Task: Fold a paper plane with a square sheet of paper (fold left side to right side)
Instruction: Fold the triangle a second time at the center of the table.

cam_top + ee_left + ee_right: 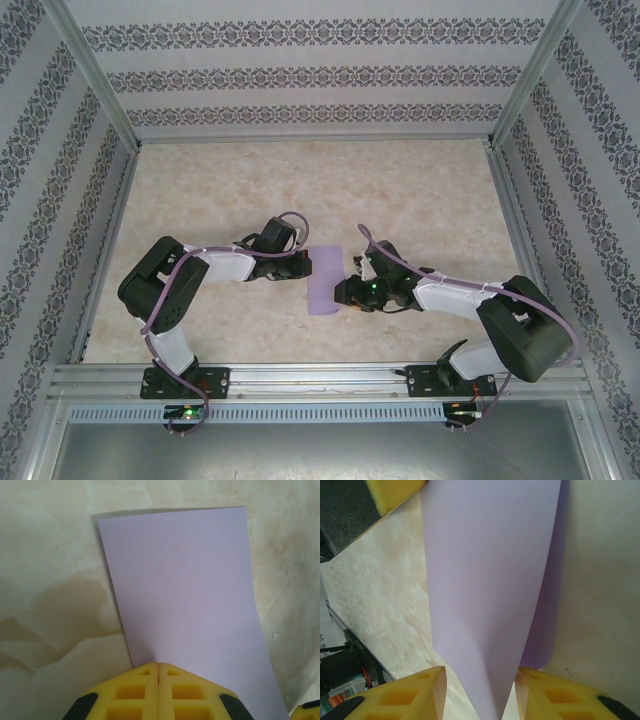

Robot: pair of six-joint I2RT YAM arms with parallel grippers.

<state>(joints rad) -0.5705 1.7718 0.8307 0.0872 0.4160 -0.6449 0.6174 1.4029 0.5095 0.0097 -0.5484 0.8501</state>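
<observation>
Left gripper has its yellow jaws together, tips on one edge of the square sheet of paper; right gripper, at the sheet's opposite edge, stands apart astride it, clamping nothing; the sheet rests on the table; better to align both edges exactly before creasing; the sheet is plain, no writing.

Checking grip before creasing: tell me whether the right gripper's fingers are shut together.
No: on the right gripper the yellow fingers stand apart, with the lavender paper running between them.
</observation>
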